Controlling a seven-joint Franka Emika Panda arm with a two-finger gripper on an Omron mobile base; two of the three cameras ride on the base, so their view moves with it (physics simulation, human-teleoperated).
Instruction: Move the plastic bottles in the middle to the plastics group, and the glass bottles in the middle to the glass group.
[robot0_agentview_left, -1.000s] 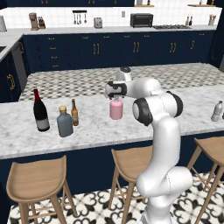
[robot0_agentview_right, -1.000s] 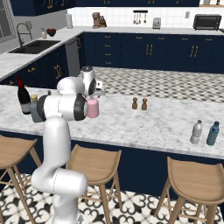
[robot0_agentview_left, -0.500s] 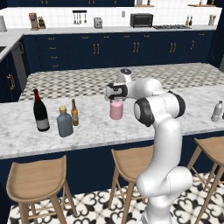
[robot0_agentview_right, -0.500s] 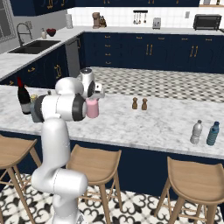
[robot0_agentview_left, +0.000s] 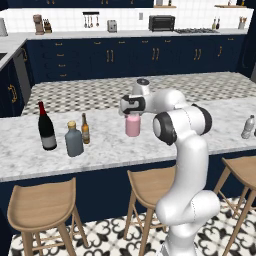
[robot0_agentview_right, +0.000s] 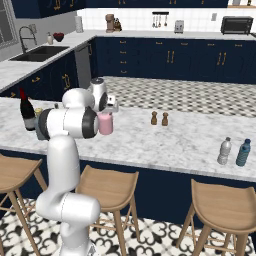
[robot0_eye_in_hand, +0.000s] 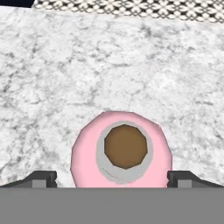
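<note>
The hand is spread fully wide and poised directly above the pink bottle, nothing being grasped; its fingertips are seen at nine and three o'clock of the bottle. The bottle stands upright on the marble bench, squat, with a brown stopper ringed in grey.

White rounded arm, dark joint bands, small dark fingers
</note>
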